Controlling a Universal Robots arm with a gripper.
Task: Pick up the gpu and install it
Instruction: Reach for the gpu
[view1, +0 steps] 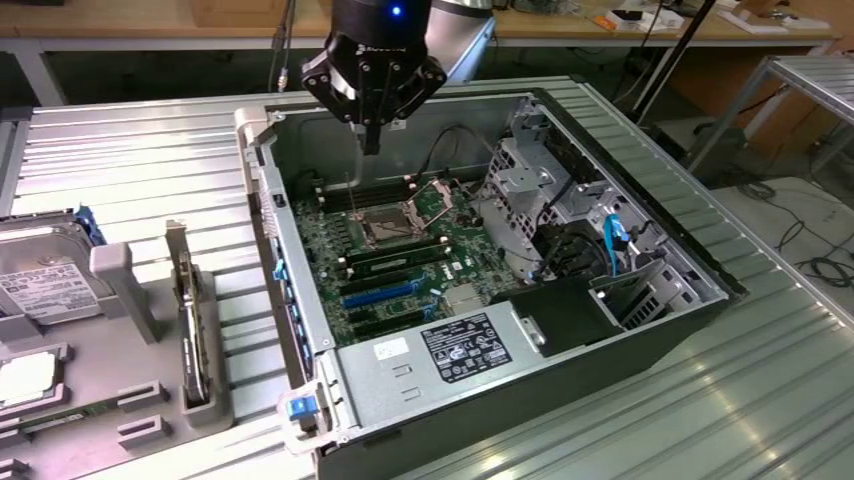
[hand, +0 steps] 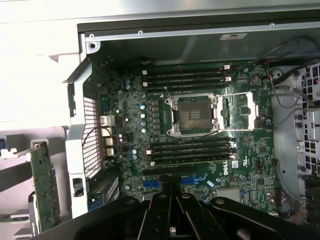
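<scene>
One claw (view1: 371, 138), pinched shut and seemingly empty, hangs over the open case (view1: 314, 140); gpu (view1: 195, 330) stands outside, well apart.

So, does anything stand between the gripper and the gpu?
Yes: the gripper hangs over the motherboard of the open case; the gpu stands upright in a grey holder outside it. The case's rear wall lies between them, seemingly lower than the gripper.
</scene>
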